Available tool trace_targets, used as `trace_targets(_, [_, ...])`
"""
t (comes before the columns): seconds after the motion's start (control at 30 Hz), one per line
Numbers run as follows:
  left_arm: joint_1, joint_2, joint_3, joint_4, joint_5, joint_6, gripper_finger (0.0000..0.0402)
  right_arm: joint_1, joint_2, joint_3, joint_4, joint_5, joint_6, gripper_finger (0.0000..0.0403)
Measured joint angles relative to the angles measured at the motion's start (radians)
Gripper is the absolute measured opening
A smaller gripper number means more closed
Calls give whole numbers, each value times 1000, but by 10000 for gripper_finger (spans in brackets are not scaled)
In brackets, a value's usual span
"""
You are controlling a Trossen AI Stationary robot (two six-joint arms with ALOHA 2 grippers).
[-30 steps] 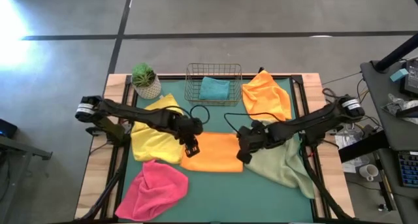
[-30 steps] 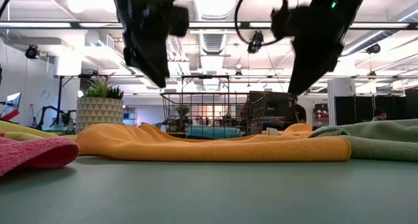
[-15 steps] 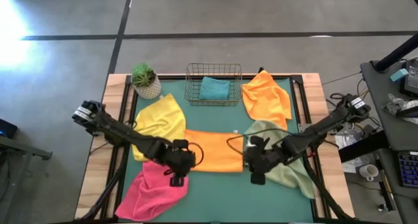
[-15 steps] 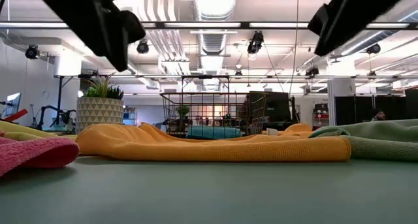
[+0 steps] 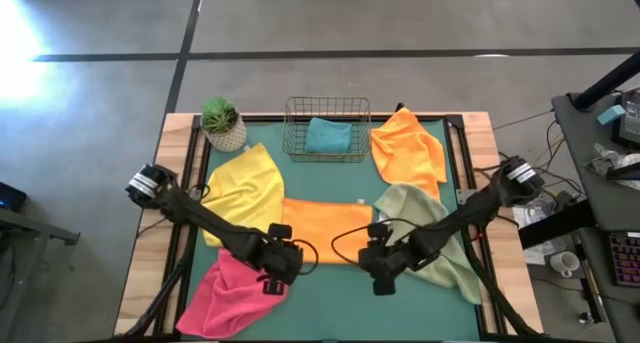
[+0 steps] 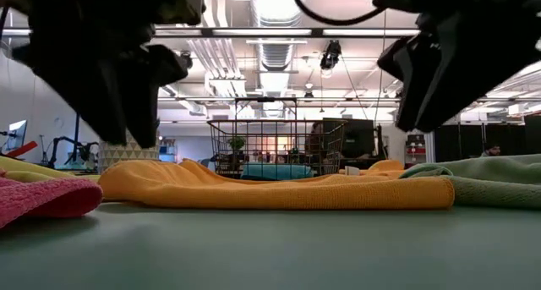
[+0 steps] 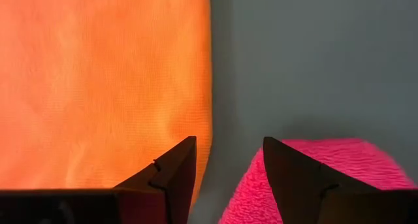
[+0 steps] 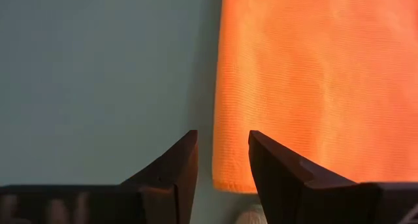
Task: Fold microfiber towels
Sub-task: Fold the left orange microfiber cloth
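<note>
A folded orange towel (image 5: pixel 325 230) lies flat in the table's middle. My left gripper (image 5: pixel 274 275) hangs open just above its near left corner (image 7: pixel 196 119), beside a crumpled pink towel (image 5: pixel 233 296). My right gripper (image 5: pixel 381 271) hangs open just above its near right corner (image 8: pixel 228 175). A yellow towel (image 5: pixel 244 188) lies at the left. A sage green towel (image 5: pixel 445 241) lies at the right, and a second orange towel (image 5: pixel 408 148) lies at the far right. A teal towel (image 5: pixel 328 135) lies in the wire basket (image 5: pixel 327 108).
A small potted plant (image 5: pixel 222 123) stands at the far left corner beside the basket. Bare green mat (image 5: pixel 330 303) lies between the orange towel and the table's near edge. Both arms reach in from the table's sides.
Both grippers have gone toward the table's near edge, from over the orange towel's side edges to its two near corners. The left one also went a little toward the table's left edge. The orange towel has stayed flat and in place.
</note>
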Motion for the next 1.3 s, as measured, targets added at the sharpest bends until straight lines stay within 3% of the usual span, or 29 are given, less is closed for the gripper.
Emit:
trace_targets(0.37, [1,50,-5,-11,-47,2,162,0,140,51,-13,19,-29,128])
trace_targets(1.0, [24,56,-96,25,-80,-2,159,-2,193,48,-32,40,36,128])
trace_targets(1.13, [30,79,-94,38,-83,1,127,-2,193,48,-32,39,38,117])
trace_targets(1.3, [28,99,-93,52,-78,10,55,-2,195,48,-31,30,39,74])
